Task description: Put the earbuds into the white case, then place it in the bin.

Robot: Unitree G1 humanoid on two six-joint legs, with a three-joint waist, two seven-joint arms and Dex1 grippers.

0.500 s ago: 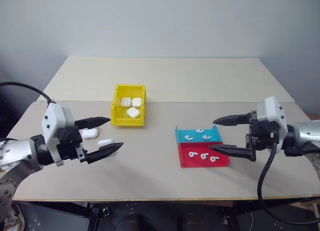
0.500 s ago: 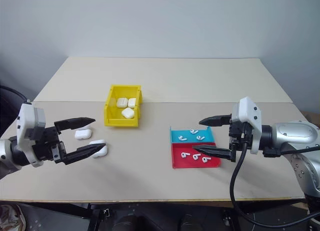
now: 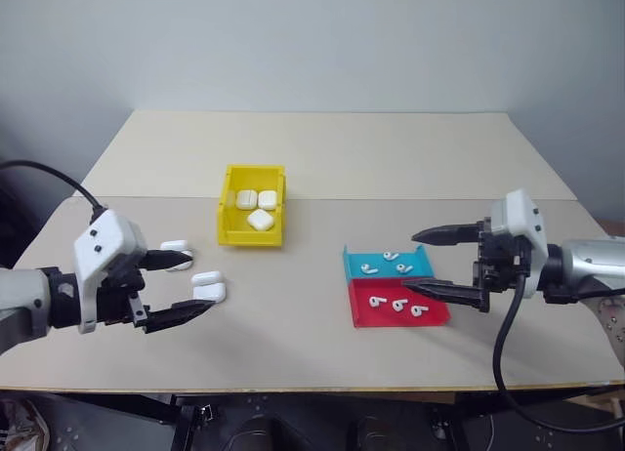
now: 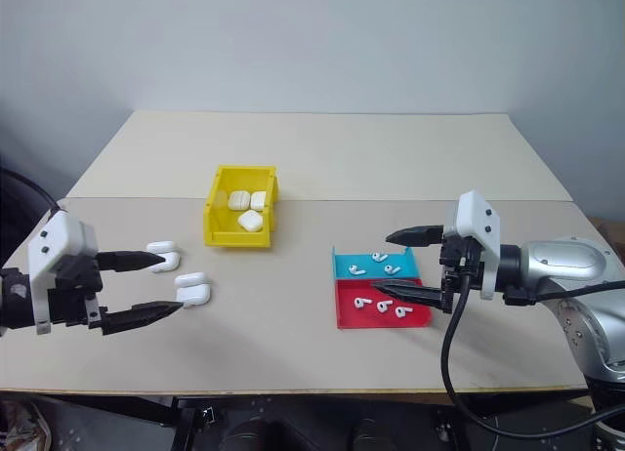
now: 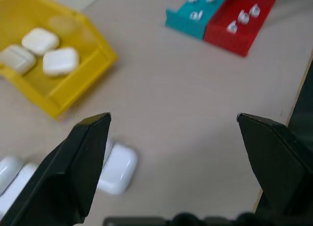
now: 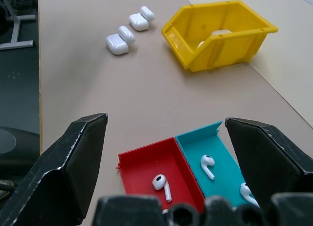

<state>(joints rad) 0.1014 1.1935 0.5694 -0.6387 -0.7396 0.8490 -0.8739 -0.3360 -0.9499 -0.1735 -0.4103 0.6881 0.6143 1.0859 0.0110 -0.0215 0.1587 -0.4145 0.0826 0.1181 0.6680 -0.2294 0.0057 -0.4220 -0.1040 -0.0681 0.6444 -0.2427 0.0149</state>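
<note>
earbuds (image 3: 391,305) lie in trays; left hand (image 3: 186,287) and right hand (image 3: 436,264) gape wide, empty.

Bin (image 3: 252,220) holding three cases (image 3: 256,207) sits left of the trays (image 3: 395,288).

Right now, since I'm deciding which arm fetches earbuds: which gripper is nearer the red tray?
Right. The right gripper hangs open at the red tray's edge; the left gripper is far across the table, by two white cases.

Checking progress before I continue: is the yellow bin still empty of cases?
No. In the left eye view, three white cases already lie inside the yellow bin.
</note>
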